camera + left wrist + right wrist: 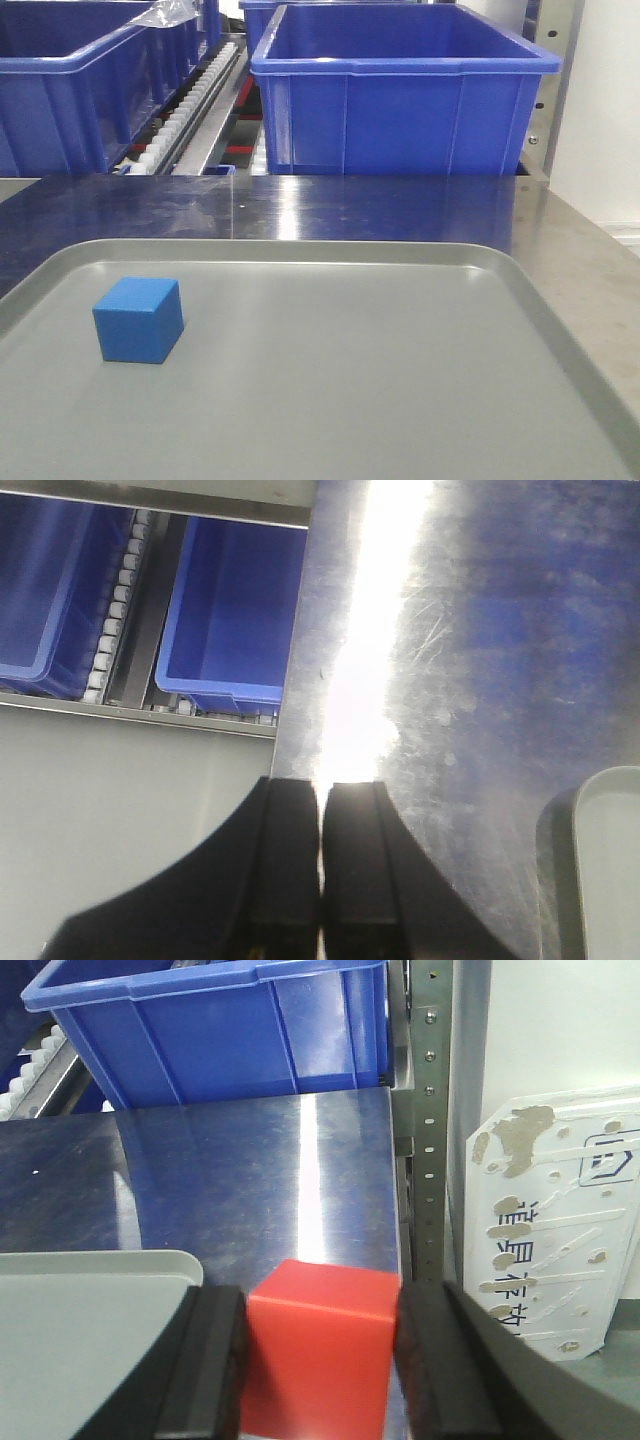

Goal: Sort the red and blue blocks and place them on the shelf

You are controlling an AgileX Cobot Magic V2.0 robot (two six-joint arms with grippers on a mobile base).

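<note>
red block (318, 1340) sits clamped in the jaws of the right gripper (320, 1370), low centre. blue block (139, 320) lies on the tray (400, 256), lower left. left gripper (321, 865) has its jaws together, empty. neither block is on the shelf (195, 105) yet.

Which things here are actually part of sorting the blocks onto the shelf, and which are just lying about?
Job: blue block on the grey tray; red block, held in the right gripper; shelf with roller tracks; left gripper, shut.
Lying about: blue bins; steel tabletop; worn white sign.
</note>
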